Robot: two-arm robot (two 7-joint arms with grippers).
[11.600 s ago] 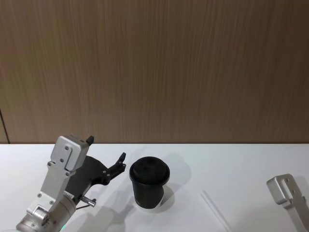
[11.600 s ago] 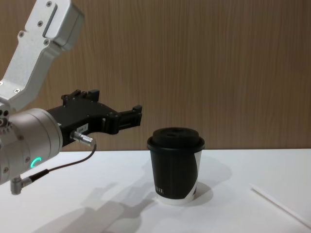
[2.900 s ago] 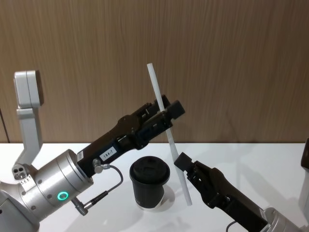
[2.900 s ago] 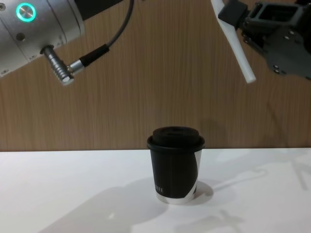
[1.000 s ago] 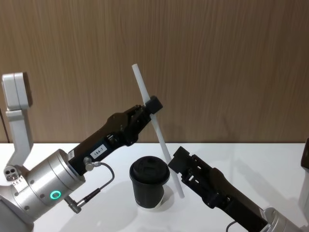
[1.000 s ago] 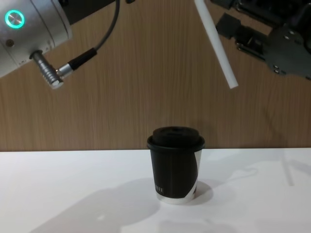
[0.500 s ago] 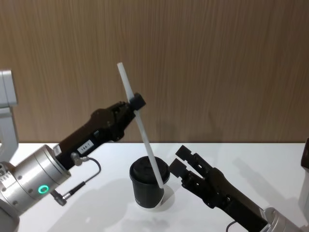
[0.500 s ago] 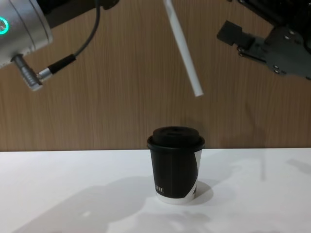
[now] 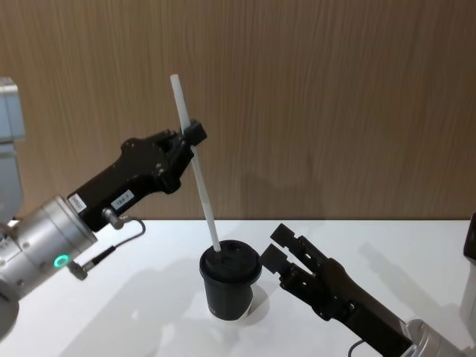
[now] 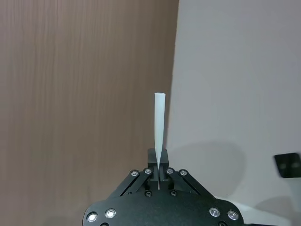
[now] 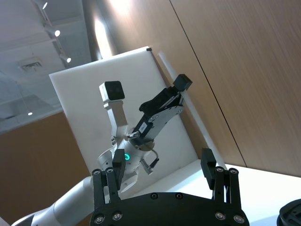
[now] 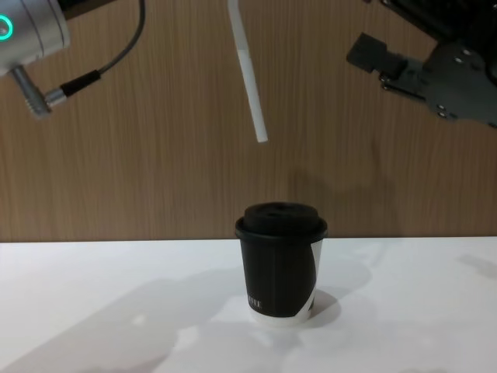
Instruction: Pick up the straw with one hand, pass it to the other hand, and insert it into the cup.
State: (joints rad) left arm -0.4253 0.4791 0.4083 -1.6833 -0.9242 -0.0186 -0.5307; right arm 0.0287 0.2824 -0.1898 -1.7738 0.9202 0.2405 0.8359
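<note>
open gap between straw (image 12: 247, 70) tip and cup (image 12: 279, 268) lid; right gripper (image 9: 277, 247), jaws apart, hangs high right of cup.

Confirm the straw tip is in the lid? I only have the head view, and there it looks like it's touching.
Observer: No. In the chest view the straw ends in mid-air, with a clear gap above the lid of the cup.
Operator: Grip solid?
Observer: The left wrist view shows the left end effector shut on the straw, which runs straight out from the grip.
Operator: Other arm clear?
Observer: Yes. The chest view puts the right end effector, open, high on the right. It is well above cup height and apart from the straw.
</note>
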